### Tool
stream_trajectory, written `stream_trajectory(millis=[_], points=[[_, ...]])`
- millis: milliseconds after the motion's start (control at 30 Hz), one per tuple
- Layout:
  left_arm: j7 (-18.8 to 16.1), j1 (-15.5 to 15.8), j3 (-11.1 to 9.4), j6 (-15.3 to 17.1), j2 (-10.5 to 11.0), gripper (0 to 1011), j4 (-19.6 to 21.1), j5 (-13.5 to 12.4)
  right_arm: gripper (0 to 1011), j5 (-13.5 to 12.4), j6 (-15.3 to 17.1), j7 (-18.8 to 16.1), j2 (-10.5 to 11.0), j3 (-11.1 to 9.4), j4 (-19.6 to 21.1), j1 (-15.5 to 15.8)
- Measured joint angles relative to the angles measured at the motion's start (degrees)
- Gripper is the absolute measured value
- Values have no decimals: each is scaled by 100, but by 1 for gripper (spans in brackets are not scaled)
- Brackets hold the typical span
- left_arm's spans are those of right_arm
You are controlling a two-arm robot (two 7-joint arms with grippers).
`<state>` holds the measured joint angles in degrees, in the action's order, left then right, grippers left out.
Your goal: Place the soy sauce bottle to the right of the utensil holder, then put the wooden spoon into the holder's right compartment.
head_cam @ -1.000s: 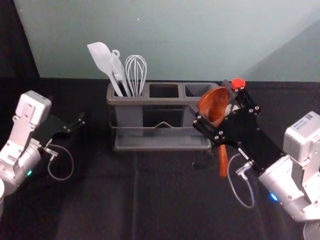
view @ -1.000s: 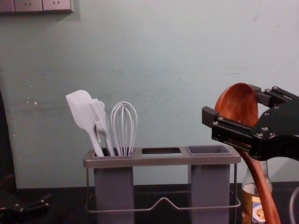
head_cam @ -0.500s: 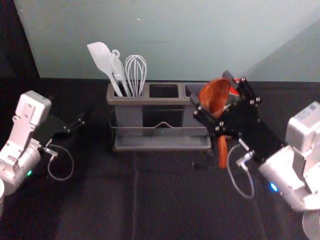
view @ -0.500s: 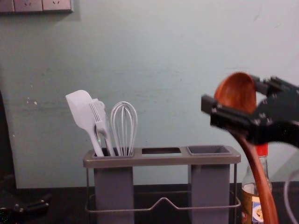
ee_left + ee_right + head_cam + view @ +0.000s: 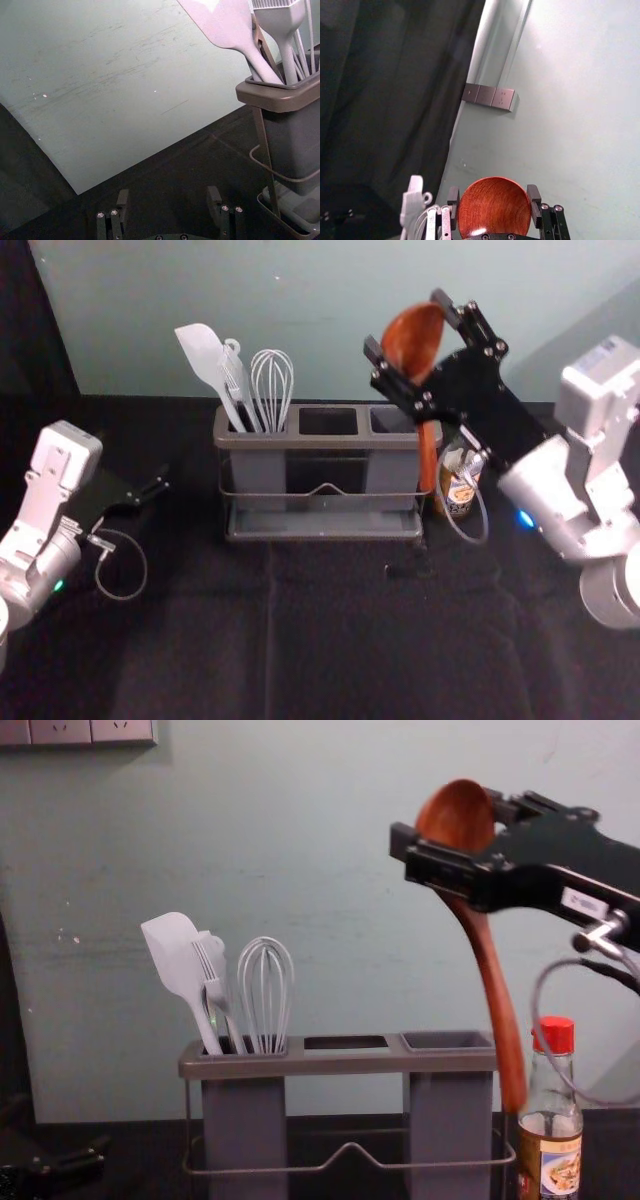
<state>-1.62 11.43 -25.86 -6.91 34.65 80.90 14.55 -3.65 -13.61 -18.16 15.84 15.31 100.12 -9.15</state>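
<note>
One holder (image 5: 345, 1064) has one spatula (image 5: 172, 952), one brush (image 5: 217, 992), one whisk (image 5: 266, 1042), one unclear utensil (image 5: 269, 51); outside it: one bottle (image 5: 560, 1167), one spoon (image 5: 457, 817).

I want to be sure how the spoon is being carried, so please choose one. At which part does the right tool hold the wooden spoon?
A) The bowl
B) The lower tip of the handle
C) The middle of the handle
A: the fingers of the right tool stand on both sides of the wooden spoon's bowl, and the handle hangs down below them.
</note>
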Motion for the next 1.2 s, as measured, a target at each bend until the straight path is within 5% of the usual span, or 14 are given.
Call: stream_trajectory(millis=[467,1200], points=[[0,0,0,0,0,1005,0,0,837,-73,-303,-134,-232,243,-960,-968],[0,0,0,0,0,1005,0,0,837,-175,-717,-204,-435,337,-1828,-1527]])
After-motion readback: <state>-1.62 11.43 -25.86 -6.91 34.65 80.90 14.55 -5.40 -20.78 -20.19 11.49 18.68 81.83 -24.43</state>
